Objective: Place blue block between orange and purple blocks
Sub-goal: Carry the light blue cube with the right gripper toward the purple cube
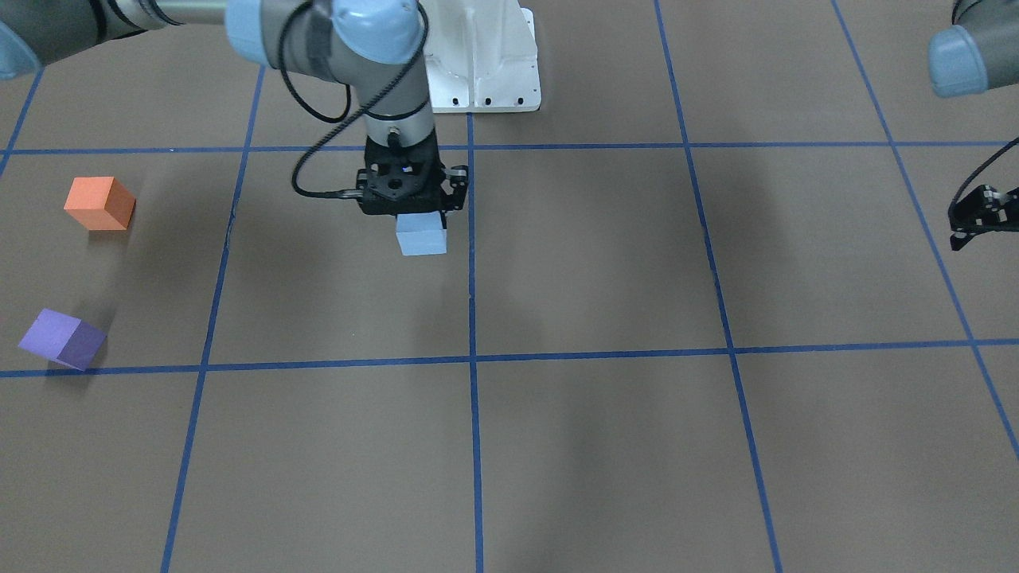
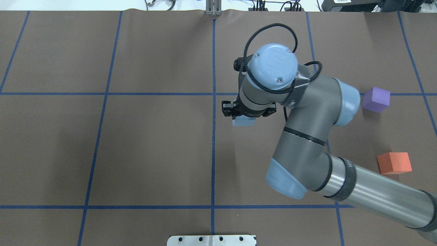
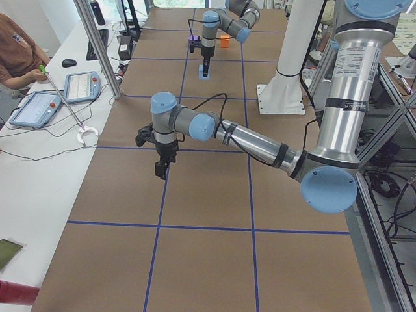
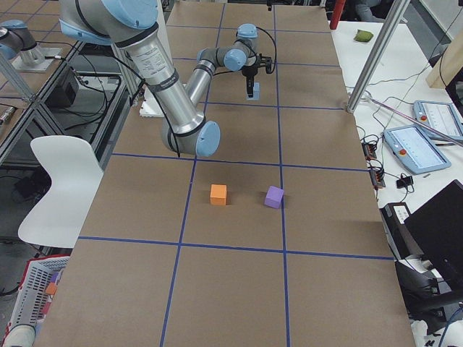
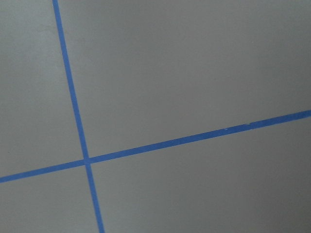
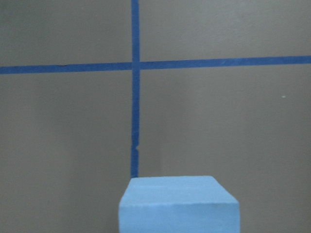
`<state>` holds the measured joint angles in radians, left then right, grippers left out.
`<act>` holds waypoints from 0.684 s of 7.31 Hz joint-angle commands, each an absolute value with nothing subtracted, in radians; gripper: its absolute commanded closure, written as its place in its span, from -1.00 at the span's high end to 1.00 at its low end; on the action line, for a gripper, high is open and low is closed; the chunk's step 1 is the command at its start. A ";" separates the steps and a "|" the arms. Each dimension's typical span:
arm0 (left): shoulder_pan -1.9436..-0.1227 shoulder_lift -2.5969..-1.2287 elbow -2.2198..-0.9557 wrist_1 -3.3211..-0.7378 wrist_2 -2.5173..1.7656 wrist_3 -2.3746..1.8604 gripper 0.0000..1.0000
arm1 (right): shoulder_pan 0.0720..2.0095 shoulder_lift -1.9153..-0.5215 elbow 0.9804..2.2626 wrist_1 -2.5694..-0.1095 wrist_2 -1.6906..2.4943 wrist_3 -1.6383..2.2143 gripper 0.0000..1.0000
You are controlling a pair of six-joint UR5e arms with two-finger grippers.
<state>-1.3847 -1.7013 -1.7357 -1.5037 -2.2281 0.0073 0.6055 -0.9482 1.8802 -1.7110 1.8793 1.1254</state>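
The blue block (image 1: 422, 236) hangs close to the middle of the desk, just on the robot's right of the centre tape line (image 1: 471, 263). The right gripper (image 1: 418, 215) has it: the fingers are closed in against its sides from above. It is clear of the desk (image 1: 605, 446).

The orange block (image 1: 99, 203) and purple block (image 1: 62, 339) lie well apart from it, toward the desk's end on the robot's right. Orange is nearer the robot's edge and purple nearer the operators' edge, with bare surface between them.

The left gripper (image 1: 981, 216) hangs over the opposite end with nothing in it. Its fingers are fully parted.

The risks we see:
- The purple block sits skewed to the grid, so a corner points into the gap, and a low approach could nudge it.
- The fingers stand wider than the blue block and could clip a neighbour on the way down.
- A loose hold could let the blue block twist during the long carry.

We count three blocks, one of each colour, and two grippers.
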 commanded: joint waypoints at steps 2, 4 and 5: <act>-1.522 -1.700 -1.585 -1.523 -2.287 0.173 1.00 | 0.831 -1.246 2.040 -1.672 2.024 0.826 -1.00; -1.520 -1.678 -1.554 -1.568 -2.275 0.178 1.00 | 0.984 -1.435 1.999 -1.500 2.100 0.628 -1.00; -1.520 -1.669 -1.551 -1.574 -2.275 0.178 1.00 | 1.053 -1.489 1.927 -1.417 2.168 0.551 -1.00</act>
<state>-1.5187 -1.6811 -1.5625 -1.5594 -2.2766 0.1751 0.9592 -1.3971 1.9923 -1.5251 2.0965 0.6635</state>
